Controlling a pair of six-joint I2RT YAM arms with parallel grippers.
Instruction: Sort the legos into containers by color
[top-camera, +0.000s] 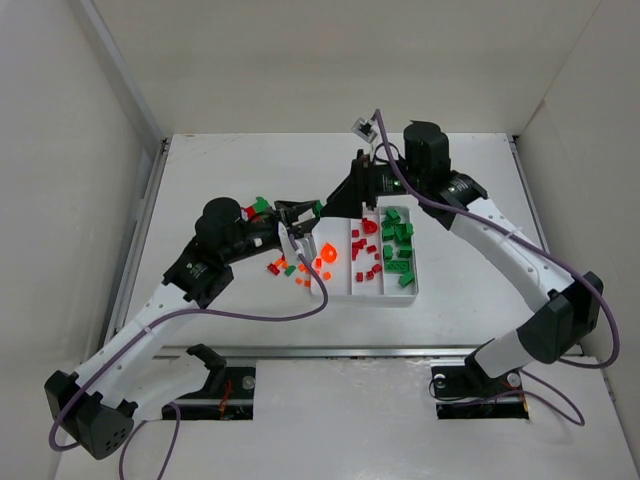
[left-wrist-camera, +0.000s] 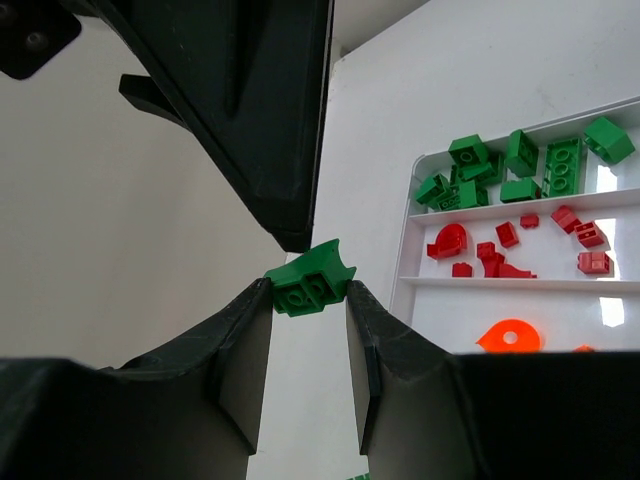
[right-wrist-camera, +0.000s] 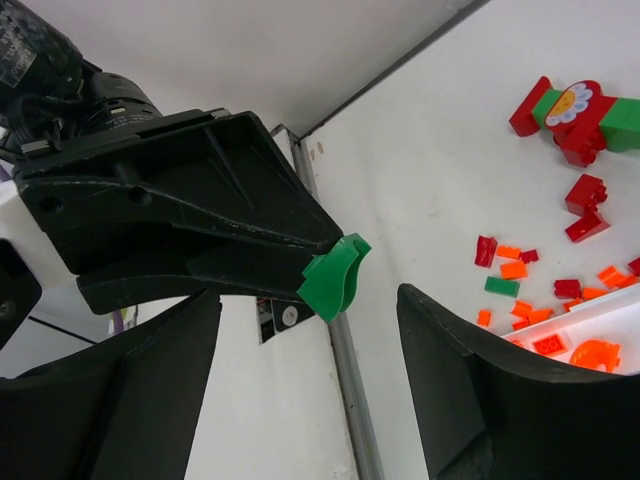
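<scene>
My left gripper (left-wrist-camera: 308, 292) is shut on a small green lego (left-wrist-camera: 312, 274), pinched at its fingertips and held in the air to the left of the tray; in the top view this lego (top-camera: 319, 207) shows at the gripper (top-camera: 311, 211). My right gripper (right-wrist-camera: 308, 302) stands open around the same green lego (right-wrist-camera: 336, 275), with a gap to each finger. The white tray (top-camera: 372, 298) holds orange legos (top-camera: 326, 254) in its left compartment, red legos (top-camera: 364, 250) in the middle one and green legos (top-camera: 398, 244) in the right one.
Loose red, orange and green legos (top-camera: 298, 272) lie on the table left of the tray, and show again as a scatter of legos (right-wrist-camera: 522, 270) in the right wrist view. A red and green toy figure (right-wrist-camera: 575, 108) lies beyond them. White walls enclose the table.
</scene>
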